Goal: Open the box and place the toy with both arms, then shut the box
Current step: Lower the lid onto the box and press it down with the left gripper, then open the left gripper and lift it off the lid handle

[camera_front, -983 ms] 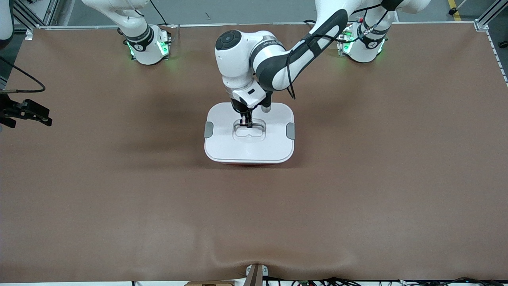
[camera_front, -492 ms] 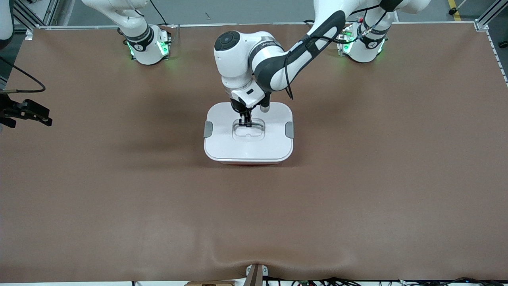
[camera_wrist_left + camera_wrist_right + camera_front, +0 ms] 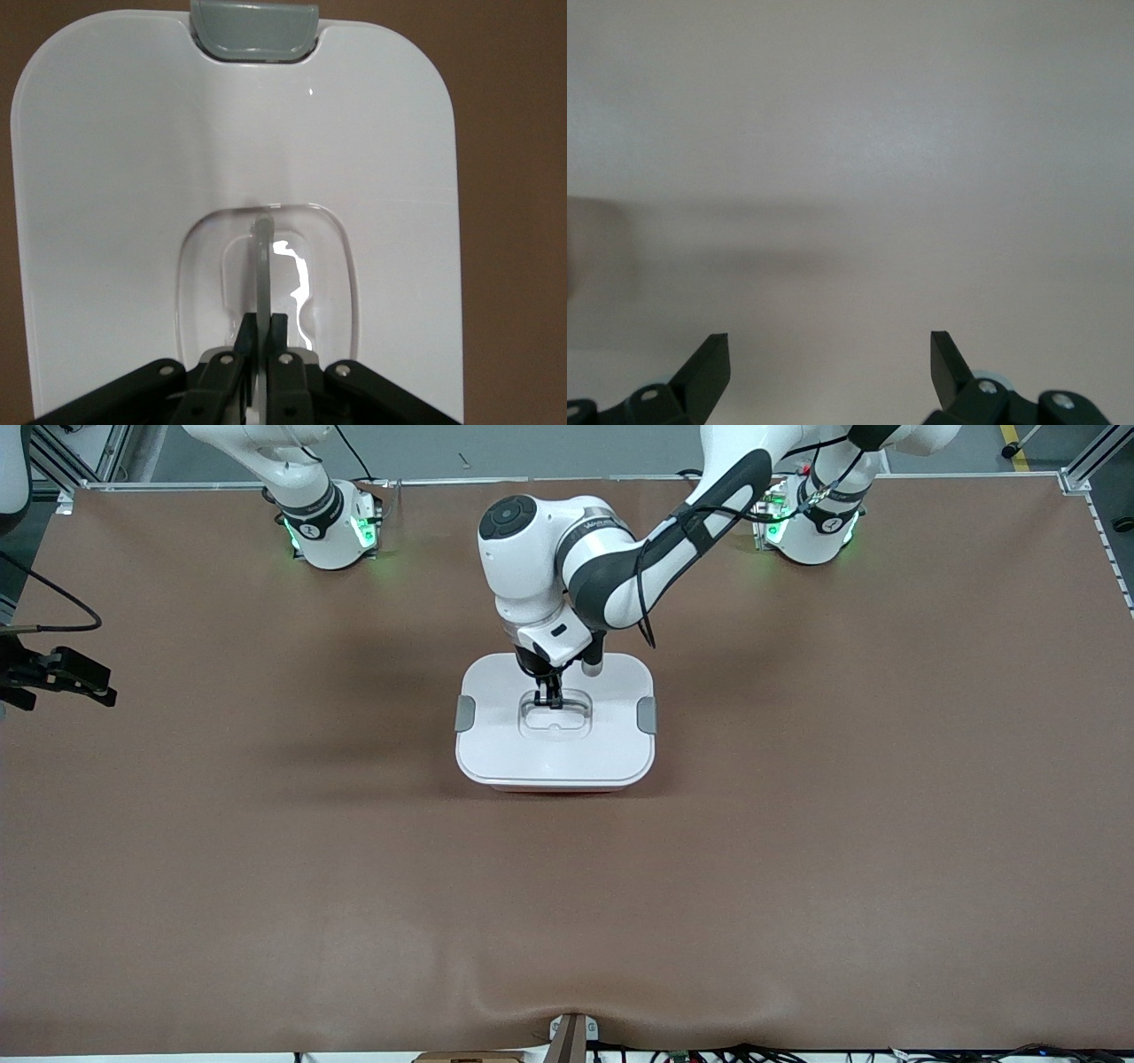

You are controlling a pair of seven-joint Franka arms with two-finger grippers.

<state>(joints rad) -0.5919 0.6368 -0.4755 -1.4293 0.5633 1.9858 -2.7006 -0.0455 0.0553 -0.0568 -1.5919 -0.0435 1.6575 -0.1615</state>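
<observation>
Lid on, the box (image 3: 555,722) sits mid-table between the two bases, its long axis running from one arm's end of the table toward the other, a grey clip (image 3: 465,714) at each short end. The left gripper (image 3: 550,701) stands straight down on the lid's middle, fingers pinched shut on the clear handle (image 3: 263,266). The right gripper (image 3: 830,354) waits, fingers wide apart and empty, high over the table near its edge. The toy isn't visible.

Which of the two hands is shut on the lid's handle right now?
The left hand, reaching from the left arm's base over the box, is shut on the clear centre handle. The right hand is open, holding nothing.
</observation>
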